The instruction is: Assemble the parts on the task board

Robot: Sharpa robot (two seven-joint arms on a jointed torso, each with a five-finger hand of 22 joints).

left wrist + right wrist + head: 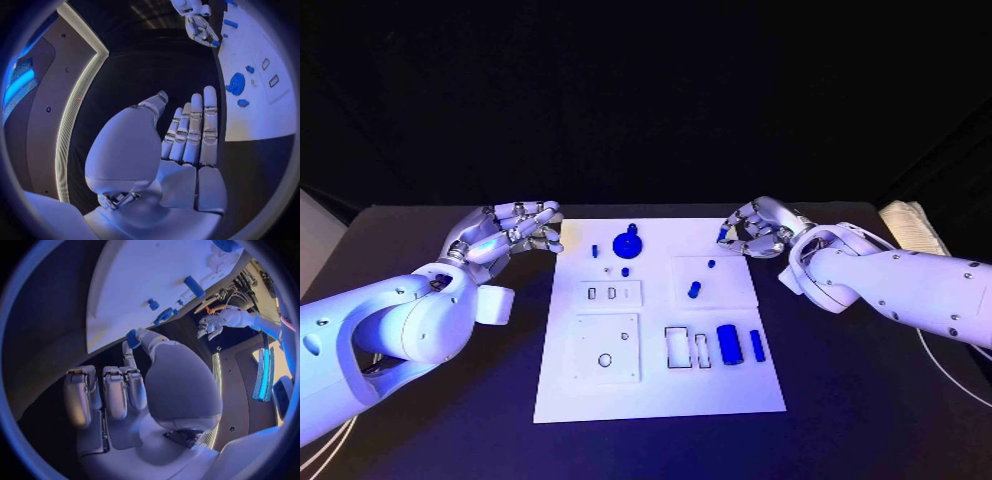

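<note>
Currently, left hand hovers released beside the white task board; right hand pinches a small blue part.

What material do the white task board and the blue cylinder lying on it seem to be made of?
The task board looks like matte white plastic or a coated plate: flat, even, without glare, with neat cut-out slots. I cannot say which of the two.

The blue cylinder looks like smooth plastic, possibly printed: uniform saturated blue with a soft highlight along its length. Painted metal cannot be excluded.
</note>
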